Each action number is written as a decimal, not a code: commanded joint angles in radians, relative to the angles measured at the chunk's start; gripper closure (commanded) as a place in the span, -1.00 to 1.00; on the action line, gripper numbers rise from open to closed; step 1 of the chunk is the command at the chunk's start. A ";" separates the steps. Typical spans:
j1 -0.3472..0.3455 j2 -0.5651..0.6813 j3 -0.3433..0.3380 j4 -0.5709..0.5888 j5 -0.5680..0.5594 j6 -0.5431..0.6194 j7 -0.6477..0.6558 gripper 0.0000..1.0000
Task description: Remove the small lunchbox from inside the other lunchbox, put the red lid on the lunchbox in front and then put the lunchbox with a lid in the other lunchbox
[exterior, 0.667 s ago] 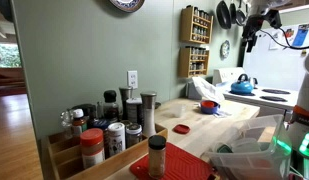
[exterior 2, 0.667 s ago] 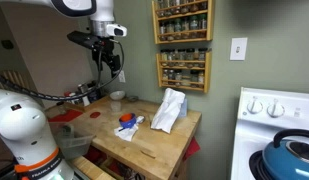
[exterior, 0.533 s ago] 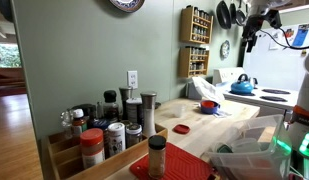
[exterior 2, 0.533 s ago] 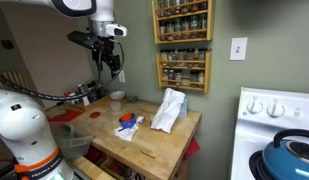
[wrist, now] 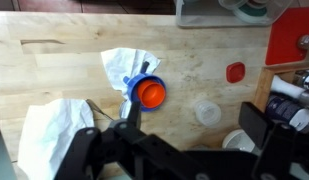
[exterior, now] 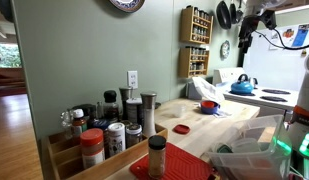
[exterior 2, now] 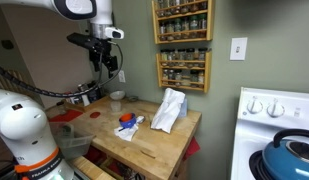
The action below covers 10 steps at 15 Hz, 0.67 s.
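Note:
In the wrist view the small lunchbox (wrist: 207,112), a pale translucent cup, stands alone on the wooden table. The other lunchbox (wrist: 149,93) is a round red-orange bowl sitting in a blue holder on white paper, to the cup's left. The red lid (wrist: 235,72) lies flat beyond the cup. My gripper (wrist: 194,125) hangs high above the table, open and empty, its fingers (wrist: 259,122) spread either side of the cup in this view. It shows high above the table in both exterior views (exterior: 244,42) (exterior 2: 115,68), with the red bowl (exterior: 208,105) (exterior 2: 126,121) and lid (exterior: 181,128) below.
A crumpled white cloth (wrist: 54,125) (exterior 2: 169,108) lies on the table. A red mat (wrist: 289,40) and jars (wrist: 294,100) are at the right edge. Spice jars (exterior: 104,125) crowd one end. A stove with a blue kettle (exterior 2: 289,155) stands beside it.
My gripper has shifted very slightly in the exterior views. The lunchboxes and lid have not moved.

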 commanded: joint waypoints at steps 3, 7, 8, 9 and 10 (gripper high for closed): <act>0.131 0.074 0.218 -0.088 0.148 0.192 0.072 -1.00; 0.224 0.184 0.385 -0.127 0.217 0.450 0.177 -1.00; 0.245 0.221 0.417 -0.129 0.217 0.502 0.196 -1.00; 0.258 0.250 0.445 -0.128 0.209 0.552 0.223 -1.00; 0.264 0.284 0.467 -0.107 0.175 0.550 0.240 -1.00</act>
